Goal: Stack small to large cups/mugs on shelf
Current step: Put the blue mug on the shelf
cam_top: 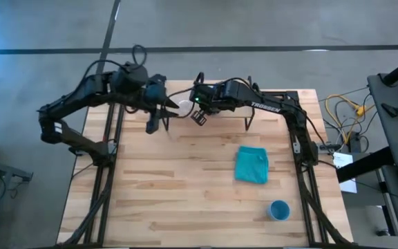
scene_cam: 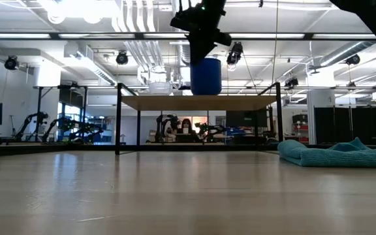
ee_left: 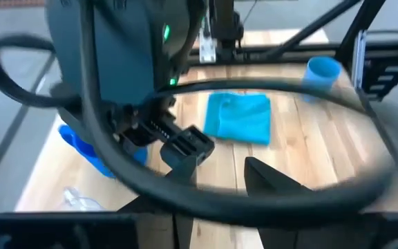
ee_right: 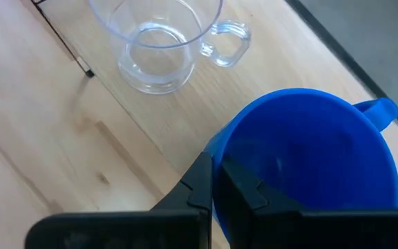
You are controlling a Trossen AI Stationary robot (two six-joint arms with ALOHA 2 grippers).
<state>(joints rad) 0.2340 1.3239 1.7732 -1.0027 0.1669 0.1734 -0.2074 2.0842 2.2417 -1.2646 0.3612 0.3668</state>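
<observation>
The deep blue mug [scene_cam: 205,76] stands upright over the light-wood shelf [scene_cam: 240,102]; my right gripper [scene_cam: 201,51] comes down onto it from above and is shut on its rim. The clear cup [ee_right: 156,47] sits on its base on the shelf beside the mug, handle [ee_right: 226,43] toward it. The light blue cup [cam_top: 279,209] stands on the table near the right front corner. My left gripper [cam_top: 159,124] hovers open at the shelf's left end, touching nothing; its fingers [ee_left: 275,181] show dark in the left wrist view. My right gripper pinches the blue mug's rim [ee_right: 220,153] on the side away from its handle [ee_right: 380,109]. One finger [ee_right: 244,188] is inside the mug and one [ee_right: 197,181] outside. The fingers point down from above. The mug is upright, its base at or just above the shelf board; which, I cannot tell.
A folded teal cloth [cam_top: 251,164] lies on the table right of centre, between the shelf and the light blue cup. The shelf's thin black legs [scene_cam: 118,121] stand at the far part of the table. Bare wooden tabletop [cam_top: 171,194] spreads in front.
</observation>
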